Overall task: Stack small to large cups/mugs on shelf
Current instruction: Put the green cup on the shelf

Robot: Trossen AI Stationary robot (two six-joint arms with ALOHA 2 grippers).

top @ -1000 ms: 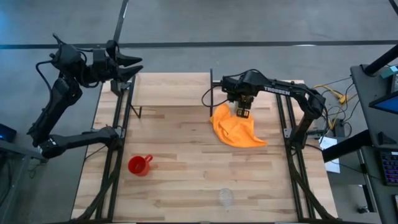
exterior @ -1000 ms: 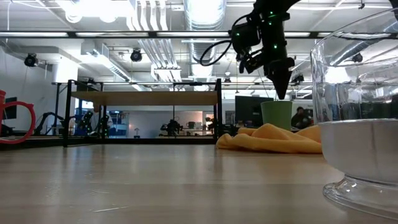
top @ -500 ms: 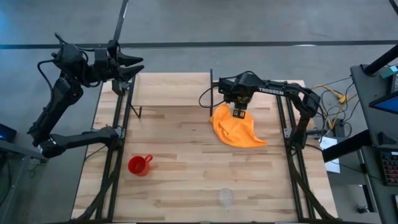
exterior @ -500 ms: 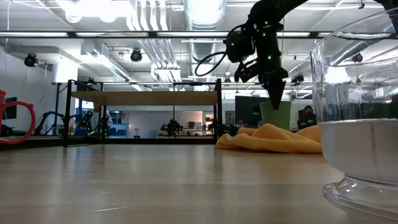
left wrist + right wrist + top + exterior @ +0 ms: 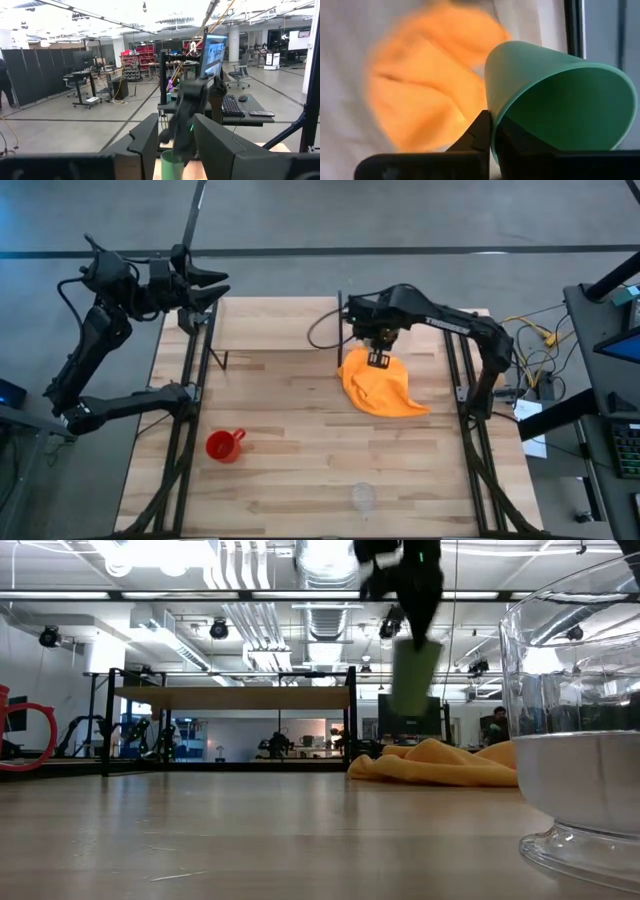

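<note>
I've got the right gripper [image 5: 378, 358] pinched tight on the rim of the green cup [image 5: 555, 100], one finger [image 5: 482, 132] outside the wall, the other inside. In the low view the cup [image 5: 413, 676] hangs in the air above the orange cloth [image 5: 440, 762], clear of it, tilted slightly. From above, the gripper sits over the cloth's [image 5: 382, 385] far edge, near the shelf's [image 5: 232, 698] right post (the cup itself is hidden under the wrist there). Red mug [image 5: 224, 445] on the table [image 5: 290, 430], near-left. Clear cup [image 5: 364, 498] at the near edge, right of centre. Left gripper [image 5: 205, 284] parked off the far-left corner, fingers parted, holding nothing.
</note>
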